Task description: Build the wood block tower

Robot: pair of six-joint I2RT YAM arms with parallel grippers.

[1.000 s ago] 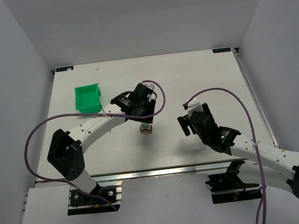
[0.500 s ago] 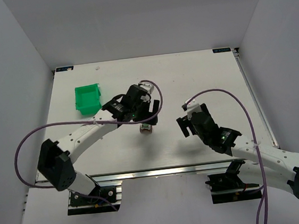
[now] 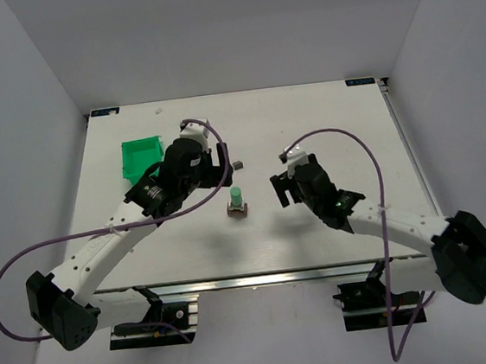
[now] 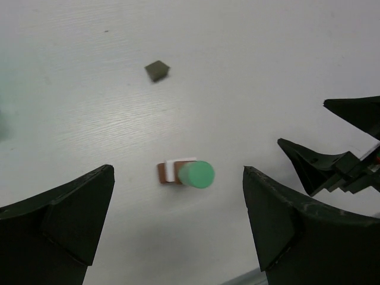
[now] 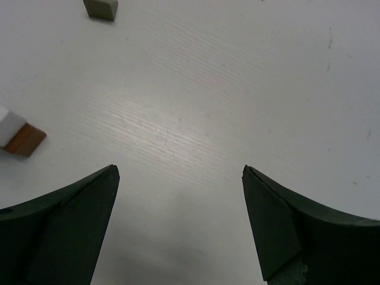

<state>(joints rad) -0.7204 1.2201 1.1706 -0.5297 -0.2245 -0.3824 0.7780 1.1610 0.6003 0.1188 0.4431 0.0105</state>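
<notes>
Left arm (image 3: 118, 234) has backed off toward the worktop's (image 3: 323, 113) far-left corner, jaws now wide and empty, leaving the tower (image 3: 237, 202) standing alone mid-worktop. Right jaws are spread and empty too, near it. For the loose block (image 3: 237, 163) just past the tower's far side, I'd come straight down, grip squarely and keep clear of the stack.

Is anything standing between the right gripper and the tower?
Nothing visible. Only bare table separates the open right gripper from the wood block tower; the loose dark block lies farther back, off that line.
</notes>
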